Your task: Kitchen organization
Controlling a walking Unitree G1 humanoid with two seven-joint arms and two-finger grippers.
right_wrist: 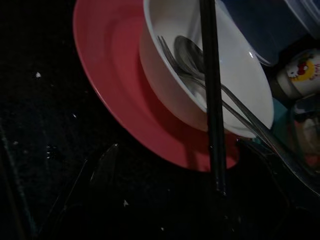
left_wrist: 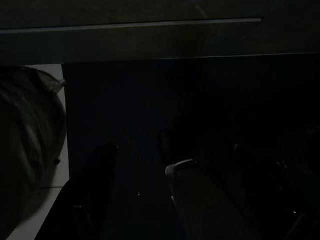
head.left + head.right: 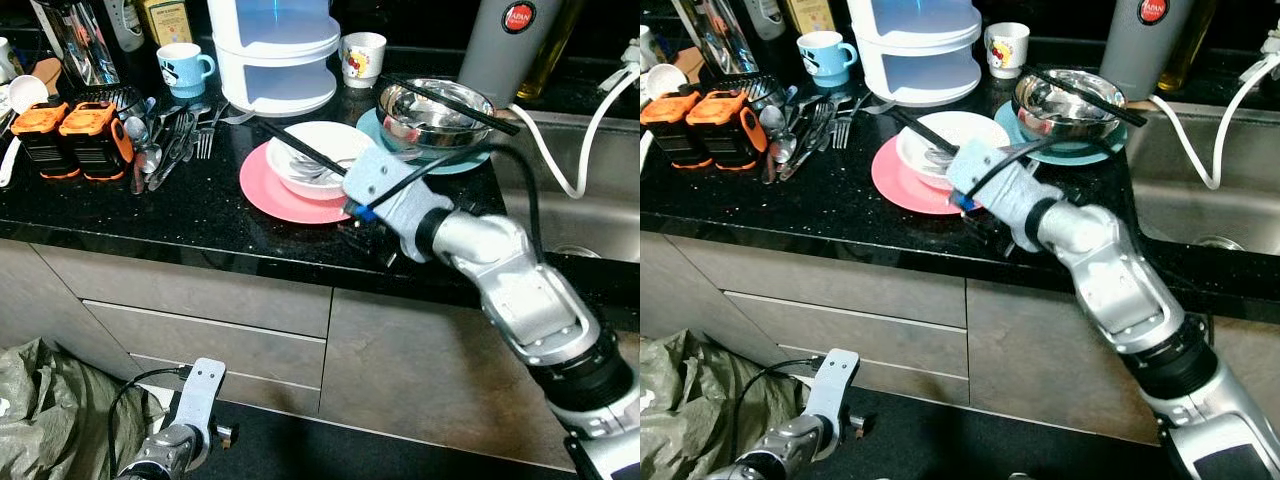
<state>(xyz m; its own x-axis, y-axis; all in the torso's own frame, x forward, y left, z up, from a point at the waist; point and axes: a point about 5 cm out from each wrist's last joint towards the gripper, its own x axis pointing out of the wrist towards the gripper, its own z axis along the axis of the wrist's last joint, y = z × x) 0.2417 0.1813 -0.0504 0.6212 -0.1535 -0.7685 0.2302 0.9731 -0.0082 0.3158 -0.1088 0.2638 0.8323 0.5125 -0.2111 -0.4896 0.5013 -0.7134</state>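
Two orange packs (image 3: 75, 135) stand at the far left of the counter (image 3: 190, 215), then loose cutlery (image 3: 165, 140), then the pink plate (image 3: 275, 195) carrying the white bowl (image 3: 318, 150) with a fork and spoon inside and black chopsticks (image 3: 300, 148) across its rim. My right gripper (image 1: 165, 200) hovers low at the near edge of this plate; I cannot tell how its jaws stand, and the left gripper (image 3: 205, 385) hangs idle by the drawers. I think I should approach the chopsticks slowly and grip them together, so the bowl does not tip.
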